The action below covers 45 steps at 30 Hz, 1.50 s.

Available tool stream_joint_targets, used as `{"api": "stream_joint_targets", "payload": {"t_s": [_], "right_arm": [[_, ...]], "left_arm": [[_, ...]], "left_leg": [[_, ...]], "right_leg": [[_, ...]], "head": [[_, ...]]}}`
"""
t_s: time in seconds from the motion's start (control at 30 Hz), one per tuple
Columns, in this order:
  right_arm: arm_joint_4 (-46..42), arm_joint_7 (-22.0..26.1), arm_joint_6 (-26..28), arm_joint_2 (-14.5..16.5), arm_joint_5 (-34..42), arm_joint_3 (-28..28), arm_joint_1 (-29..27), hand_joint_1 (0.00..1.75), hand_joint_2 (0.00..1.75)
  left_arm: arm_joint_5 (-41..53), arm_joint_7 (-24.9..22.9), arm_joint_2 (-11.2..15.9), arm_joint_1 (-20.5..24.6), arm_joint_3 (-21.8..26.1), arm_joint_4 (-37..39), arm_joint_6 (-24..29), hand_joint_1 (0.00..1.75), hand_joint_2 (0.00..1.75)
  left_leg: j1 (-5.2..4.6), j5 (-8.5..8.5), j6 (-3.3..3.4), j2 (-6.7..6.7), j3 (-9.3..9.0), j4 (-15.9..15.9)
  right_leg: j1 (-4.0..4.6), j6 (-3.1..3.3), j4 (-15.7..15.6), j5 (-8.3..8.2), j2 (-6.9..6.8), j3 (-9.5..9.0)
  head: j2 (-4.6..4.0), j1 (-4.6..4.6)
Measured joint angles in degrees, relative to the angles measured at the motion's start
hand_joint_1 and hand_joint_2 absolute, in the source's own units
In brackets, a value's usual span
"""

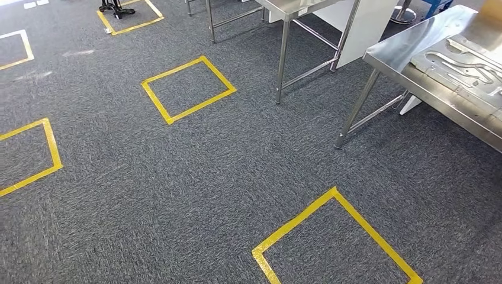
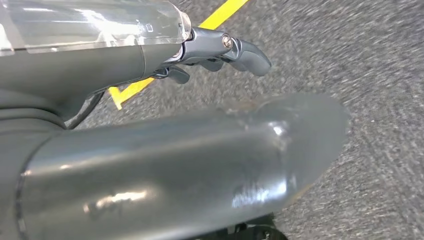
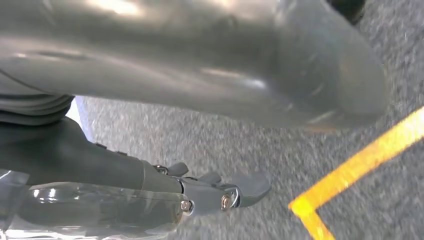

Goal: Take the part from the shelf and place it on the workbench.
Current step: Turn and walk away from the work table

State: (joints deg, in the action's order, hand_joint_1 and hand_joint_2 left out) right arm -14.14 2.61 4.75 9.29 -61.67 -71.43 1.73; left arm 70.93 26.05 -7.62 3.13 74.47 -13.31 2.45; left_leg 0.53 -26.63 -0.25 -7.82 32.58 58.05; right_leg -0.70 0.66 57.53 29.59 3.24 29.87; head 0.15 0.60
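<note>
Left hand (image 2: 165, 120): hangs low over the carpet, thick grey thumb stretched straight out, darker fingers (image 2: 240, 50) loosely extended, holding nothing.
Right hand (image 3: 210, 85): hangs the same way, fingers (image 3: 235, 192) apart from the thumb, palm empty.

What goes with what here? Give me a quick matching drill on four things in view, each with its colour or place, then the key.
Things:
1. tape squares
2. carpet
3. flat metal part
4. left hand

Descriptions:
A. speckled dark grey
B. lying on the steel table
C. yellow
D. hanging over the floor, holding nothing

Pairs: 1-C, 2-A, 3-B, 4-D
</note>
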Motion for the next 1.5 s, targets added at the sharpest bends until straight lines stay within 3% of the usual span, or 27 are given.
{"api": "stream_joint_targets", "payload": {"t_s": [0.07, 0.13, 0.2, 0.23, 0.27, 0.33, 0.4, 0.47, 0.5, 0.57, 0.63, 0.7, 0.73, 0.8, 0.87, 0.93, 1.0, 1.03, 1.07, 1.13, 1.2, 1.23, 1.27, 1.33, 1.4, 1.43, 1.5], "right_arm": [[0.0, 0.0, 0.0, 0.0, 0.0, 0.0, 0.0, 0.0, 0.0], [0.0, 0.0, 0.0, -0.1, 0.0, 0.0, -0.3, 0.0, 0.0], [0.0, 0.0, 0.0, -0.1, 0.0, 0.0, -0.4, 0.0, 0.0], [0.0, 0.0, 0.0, -0.1, 0.0, 0.0, -0.4, 0.0, 0.0], [0.0, 0.0, 0.0, -0.1, 0.0, 0.0, -0.4, 0.0, 0.0], [0.0, 0.0, 0.0, -0.1, 0.0, 0.0, -0.3, 0.0, 0.0], [0.0, 0.0, 0.0, -0.1, 0.0, 0.0, -0.3, 0.0, 0.0], [0.1, 0.0, 0.0, -0.1, 0.0, 0.0, 0.0, 0.0, 0.0], [0.1, 0.0, 0.0, -0.1, 0.0, 0.0, 0.1, 0.0, 0.0], [0.1, 0.0, -0.1, -0.1, 0.0, 0.0, 0.2, 0.0, 0.0], [0.1, -0.1, -0.1, -0.2, -0.2, 0.0, -0.1, 0.0, 0.0], [0.1, -0.1, -0.1, -0.2, -0.4, 0.0, -0.2, 0.0, 0.0], [0.1, -0.1, -0.1, -0.2, -0.4, 0.0, -0.3, 0.0, 0.0], [0.1, -0.1, -0.1, -0.2, -0.5, 0.0, -0.3, 0.0, 0.0], [0.1, -0.1, -0.1, -0.2, -0.5, 0.0, -0.4, 0.0, 0.0], [0.1, -0.2, -0.1, -0.2, -0.5, 0.0, -0.4, 0.0, 0.0], [0.1, -0.2, -0.1, -0.2, -0.5, 0.0, -0.2, 0.0, 0.0], [0.1, -0.2, -0.1, -0.3, -0.5, 0.0, -0.1, 0.0, 0.0], [0.1, -0.2, -0.1, -0.3, -0.5, 0.0, -0.1, 0.0, 0.0], [0.1, -0.2, -0.2, -0.3, -0.6, 0.0, -0.3, 0.0, 0.0], [0.1, -0.2, -0.2, -0.3, -0.6, 0.0, -0.5, 0.0, 0.0], [0.1, -0.3, -0.2, -0.3, -0.7, 0.0, -0.5, 0.0, 0.0], [0.1, -0.3, -0.2, -0.3, -0.7, 0.0, -0.4, 0.0, 0.0], [0.1, -0.3, -0.3, -0.3, -1.0, 0.0, -0.3, 0.0, 0.0], [0.1, -0.3, -0.4, -0.3, -1.2, 0.0, -0.3, 0.0, 0.0], [0.1, -0.3, -0.5, -0.3, -1.4, 0.0, -0.2, 0.0, 0.0], [0.1, -0.3, -0.7, -0.3, -1.5, 0.0, 0.1, 0.0, 0.0]], "left_arm": [[0.0, 0.0, 0.0, 0.0, 0.0, 0.0, 0.0, 0.0, 0.0], [0.0, 0.0, 0.0, 0.2, 0.0, 0.0, 0.0, 0.0, 0.0], [0.0, 0.0, 0.0, 0.2, 0.0, 0.0, 0.0, 0.0, 0.0], [0.0, -0.1, -0.1, 0.1, 0.0, 0.0, 0.0, 0.0, 0.0], [0.0, -0.1, -0.1, 0.1, 0.0, 0.0, 0.0, 0.0, 0.0], [0.0, -0.1, -0.1, 0.1, 0.0, 0.0, 0.0, 0.0, 0.0], [0.0, 0.0, -0.1, 0.3, 0.0, 0.0, 0.0, 0.0, 0.0], [0.0, 0.0, -0.1, 0.2, 0.0, 0.0, 0.0, 0.0, 0.0], [0.0, -0.1, -0.1, 0.1, 0.0, 0.0, 0.0, 0.0, 0.0], [0.0, -0.1, -0.1, 0.1, 0.0, 0.0, 0.0, 0.0, 0.0], [0.0, -0.2, -0.1, 0.2, 0.0, 0.0, 0.0, 0.0, 0.0], [0.0, -0.2, -0.1, 0.3, 0.0, 0.0, 0.0, 0.0, 0.0], [0.1, -0.3, -0.1, 0.2, 0.0, 0.0, -0.1, 0.0, 0.0], [0.1, -0.3, -0.2, 0.1, 0.0, 0.0, -0.1, 0.0, 0.0], [0.1, -0.3, -0.3, 0.2, 0.0, 0.0, -0.2, 0.0, 0.0], [0.1, -0.3, -0.3, 0.2, 0.0, 0.0, -0.2, 0.0, 0.0], [0.1, -0.3, -0.3, 0.1, 0.0, 0.0, -0.2, 0.0, 0.0], [0.1, -0.4, -0.3, -0.1, 0.0, 0.0, -0.2, 0.0, 0.0], [0.1, -0.4, -0.3, -0.1, 0.0, 0.0, -0.2, 0.0, 0.0], [0.1, -0.4, -0.3, 0.0, 0.0, 0.0, -0.1, 0.0, 0.0], [0.2, -0.4, -0.4, 0.1, 0.0, 0.0, -0.1, 0.0, 0.0], [0.3, -0.4, -0.5, 0.1, 0.0, 0.0, -0.1, 0.0, 0.0], [0.4, -0.4, -0.5, 0.0, 0.0, 0.0, -0.1, 0.0, 0.0], [0.5, -0.4, -0.5, -0.1, 0.0, 0.0, -0.1, 0.0, 0.0], [0.5, -0.4, -0.5, 0.0, 0.0, 0.0, -0.1, 0.0, 0.0], [0.6, -0.3, -0.5, 0.1, 0.0, 0.0, -0.1, 0.0, 0.0], [0.6, -0.3, -0.4, 0.0, 0.0, 0.0, -0.1, 0.0, 0.0]], "left_leg": [[-0.18, -1.83, -0.47, 2.96, 1.33, 2.8], [-0.09, -5.57, -0.82, 6.37, 4.55, 9.6], [0.19, -7.58, -1.21, 7.22, 7.15, 15.3], [0.31, -7.04, -1.34, 7.43, 7.02, 15.3], [0.39, -5.57, -1.39, 7.83, 5.75, 13.2], [0.23, -2.24, -1.14, 10.45, 1.37, 5.3], [-0.17, -0.93, -0.51, 12.51, -1.16, 0.5], [-0.42, -0.88, 0.11, 11.7, -1.08, -0.1], [-0.34, -0.69, 0.45, 11.07, -1.12, -0.3], [-0.1, -0.19, 1.2, 9.76, -1.27, -0.9], [-0.06, 0.16, 1.72, 8.35, -1.1, -1.1], [-0.15, 0.27, 1.91, 6.65, -0.91, -1.0], [-0.18, 0.27, 1.91, 5.76, -0.92, -0.9], [-0.15, 0.18, 1.77, 3.92, -1.07, -0.7], [-0.16, 0.02, 1.31, 2.28, -0.89, -0.2], [-0.08, 0.06, 0.54, 0.93, -0.36, 0.0], [0.11, 0.27, -0.29, -0.32, 0.04, -0.1], [0.08, 0.03, -0.58, 0.16, 0.24, 0.2], [0.03, -0.83, -0.8, 1.45, 0.85, 1.4], [-0.04, -4.38, -1.09, 5.3, 3.7, 7.6], [0.14, -7.54, -1.36, 7.06, 7.19, 15.0], [0.2, -7.62, -1.42, 7.35, 7.77, 16.3], [0.23, -6.62, -1.42, 7.57, 7.17, 15.4], [0.15, -2.95, -1.14, 8.99, 2.98, 7.9], [-0.28, -0.83, -0.53, 11.02, -0.58, 1.3], [-0.52, -0.6, -0.23, 11.57, -1.16, 0.0], [-0.69, -0.46, 0.34, 10.59, -0.99, -0.3]], "right_leg": [[-0.19, 0.76, -0.8, -0.35, -1.7, -0.38], [-0.01, 1.21, -1.0, -0.36, -3.58, -0.52], [0.15, 1.32, -0.9, -0.17, -5.47, -0.5], [0.17, 1.3, -0.8, -0.04, -6.33, -0.52], [0.17, 1.2, -0.7, 0.12, -7.13, -0.6], [0.3, 0.77, -0.5, 0.55, -8.57, -0.94], [0.55, 0.15, -0.3, 0.93, -9.78, -1.3], [0.63, -0.42, -0.4, 1.09, -10.96, -1.63], [0.51, -0.77, -0.3, 1.3, -10.77, -1.79], [0.22, -1.35, 1.6, 3.04, -7.82, -1.12], [-0.02, -1.55, 8.1, 6.79, -4.33, 1.99], [-0.06, -1.57, 14.7, 9.06, -3.51, 5.41], [-0.08, -1.55, 15.4, 8.46, -3.4, 5.98], [-0.22, -1.39, 10.7, 4.33, -2.68, 4.25], [-0.48, -1.12, 3.8, 1.03, 0.28, 1.48], [-0.44, -0.84, 1.2, 0.52, 2.16, 0.58], [-0.35, -0.28, 0.8, 0.29, 0.98, 0.44], [-0.39, 0.14, 0.5, 0.15, 0.22, 0.25], [-0.45, 0.6, 0.2, 0.0, -0.66, 0.08], [-0.24, 1.25, -0.1, -0.05, -2.6, -0.09], [0.13, 1.5, -0.1, 0.09, -4.63, -0.06], [0.24, 1.52, -0.1, 0.19, -5.58, -0.09], [0.31, 1.49, -0.1, 0.29, -6.43, -0.17], [0.38, 1.27, -0.1, 0.59, -7.9, -0.59], [0.59, 0.8, -0.1, 0.92, -9.06, -1.0], [0.67, 0.53, 0.0, 1.03, -9.54, -1.14], [0.68, -0.06, -0.2, 1.14, -10.38, -1.4]], "head": [[0.0, -0.32], [0.0, -0.62], [0.0, -0.64], [0.0, -0.65], [0.0, -0.66], [0.01, -0.68], [0.01, -0.53], [0.0, -0.35], [0.0, -0.32], [0.0, -0.22], [0.0, -0.11], [0.01, -0.09], [0.01, -0.09], [0.0, -0.08], [0.01, -0.11], [0.01, -0.14], [0.01, -0.13], [0.01, -0.17], [0.01, -0.31], [0.01, -0.58], [0.01, -0.69], [0.0, -0.68], [0.0, -0.7], [0.01, -0.72], [0.01, -0.66], [0.01, -0.61], [0.01, -0.54]]}}
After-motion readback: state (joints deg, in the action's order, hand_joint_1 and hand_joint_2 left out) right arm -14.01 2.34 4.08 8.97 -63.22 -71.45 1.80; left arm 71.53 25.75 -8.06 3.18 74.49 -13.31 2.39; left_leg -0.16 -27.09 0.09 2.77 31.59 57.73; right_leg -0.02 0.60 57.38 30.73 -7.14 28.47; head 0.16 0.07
